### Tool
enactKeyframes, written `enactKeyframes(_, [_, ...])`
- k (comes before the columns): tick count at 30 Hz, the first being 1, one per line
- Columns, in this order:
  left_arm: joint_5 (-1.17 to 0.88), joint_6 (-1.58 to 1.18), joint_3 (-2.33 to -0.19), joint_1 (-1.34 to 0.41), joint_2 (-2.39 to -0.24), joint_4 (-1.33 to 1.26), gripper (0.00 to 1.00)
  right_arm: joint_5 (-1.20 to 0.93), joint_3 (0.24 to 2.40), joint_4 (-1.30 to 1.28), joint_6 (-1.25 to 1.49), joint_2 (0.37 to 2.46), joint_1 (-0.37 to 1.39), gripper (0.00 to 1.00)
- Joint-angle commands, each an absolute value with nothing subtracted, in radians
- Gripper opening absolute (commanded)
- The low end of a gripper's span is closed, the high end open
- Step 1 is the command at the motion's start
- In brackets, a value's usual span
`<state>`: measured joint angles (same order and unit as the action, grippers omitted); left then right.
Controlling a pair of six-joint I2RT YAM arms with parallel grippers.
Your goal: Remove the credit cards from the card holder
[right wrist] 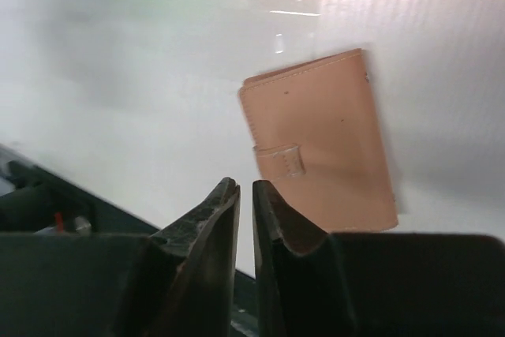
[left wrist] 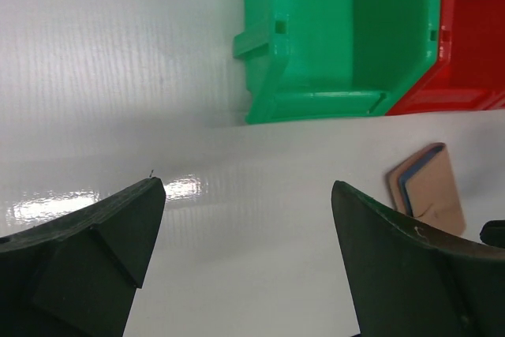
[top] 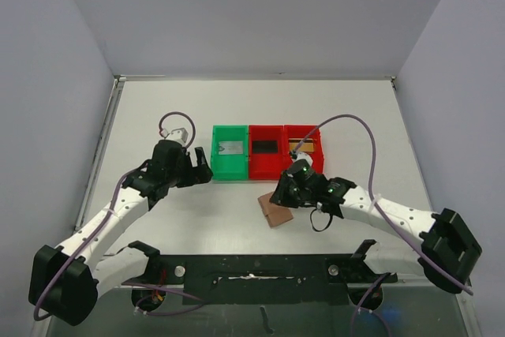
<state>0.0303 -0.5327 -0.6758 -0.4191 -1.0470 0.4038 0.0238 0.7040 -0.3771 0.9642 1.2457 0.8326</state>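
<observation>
The tan card holder (top: 276,212) lies closed on the white table, its strap side up in the right wrist view (right wrist: 319,144); the left wrist view catches its edge (left wrist: 430,187). My right gripper (top: 286,192) hovers just above its far edge, jaws nearly together with nothing between them (right wrist: 245,187). A silver-grey credit card (top: 230,147) lies in the green bin, a black one (top: 265,146) in the middle red bin, and a gold-tan one (top: 304,146) in the right red bin. My left gripper (top: 201,165) stands open and empty left of the green bin (left wrist: 248,195).
The green bin (top: 229,171) and two red bins (top: 265,171) stand side by side at the table's middle. A black bar (top: 252,270) with the arm bases runs along the near edge. A purple cable loops over the right arm.
</observation>
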Motion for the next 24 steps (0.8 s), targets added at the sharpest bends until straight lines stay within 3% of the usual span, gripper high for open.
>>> enactKeyframes(1, [-0.075,-0.617,-0.7,-0.437,-1.001,0.333,0.86,-0.102,0.602,-0.132,1.071,1.095,0.816,0.16])
enactKeyframes(5, [-0.092,-0.604,-0.724,-0.447,-1.009,0.34,0.86,-0.129,0.496,-0.08,1.139,1.05,0.759,0.19])
enactKeyframes(10, [-0.099,-0.594,-0.734,-0.458,-1.032,0.369,0.86,-0.068,0.562,-0.214,1.047,1.101,0.795,0.4])
enactKeyframes(13, [-0.041,-0.608,-0.734,-0.462,-1.018,0.386,0.86,0.002,0.668,-0.325,0.997,1.187,0.831,0.47])
enactKeyframes(24, [0.169,-0.644,-0.702,-0.463,-0.856,0.45,0.86,0.358,1.106,-0.722,0.927,1.599,0.989,0.49])
